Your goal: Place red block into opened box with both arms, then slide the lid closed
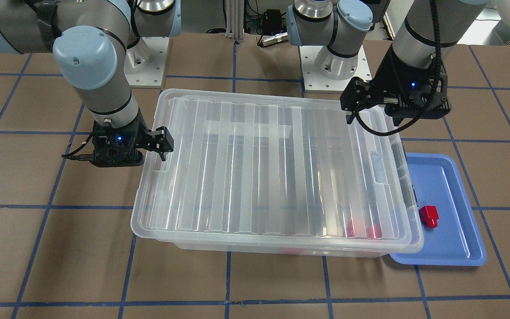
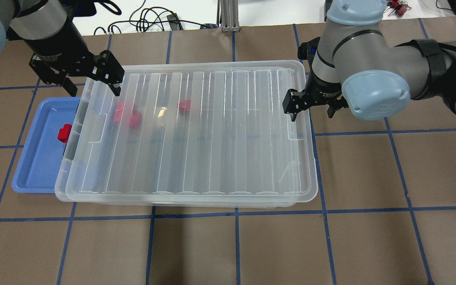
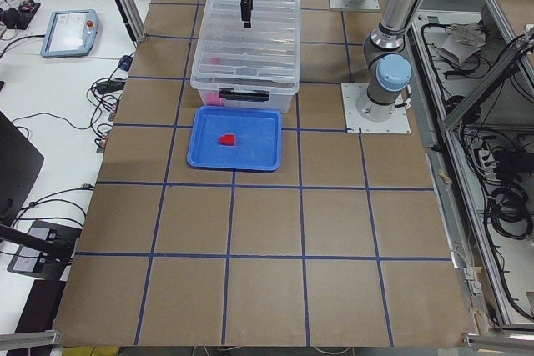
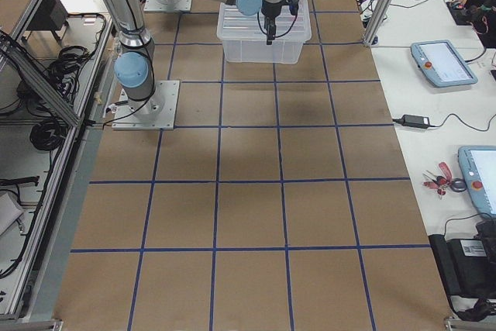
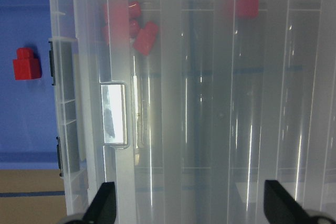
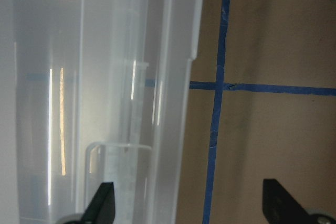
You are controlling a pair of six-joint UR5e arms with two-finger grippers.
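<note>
One red block point(image 2: 65, 132) point(image 1: 428, 216) point(image 5: 26, 66) lies in the blue tray point(image 2: 34, 166) beside the box point(image 2: 61, 189). The ribbed clear lid point(image 2: 212, 138) point(image 1: 259, 168) lies flat on the box, set a little toward my right side. Through it I see other red blocks point(image 2: 127, 114) point(image 5: 136, 24) on the box floor. My left gripper point(image 2: 91, 83) point(image 5: 191, 205) is open above the lid's left end, holding nothing. Open too, my right gripper point(image 2: 311, 113) point(image 6: 191, 205) straddles the lid's right edge, one finger over the lid and the other over the table.
The tray point(image 1: 454, 239) is partly tucked under the box's end, next to a black latch point(image 2: 71, 142). Brown table with blue tape lines point(image 2: 323, 209) surrounds the box. Both arm bases point(image 1: 330, 66) stand behind it.
</note>
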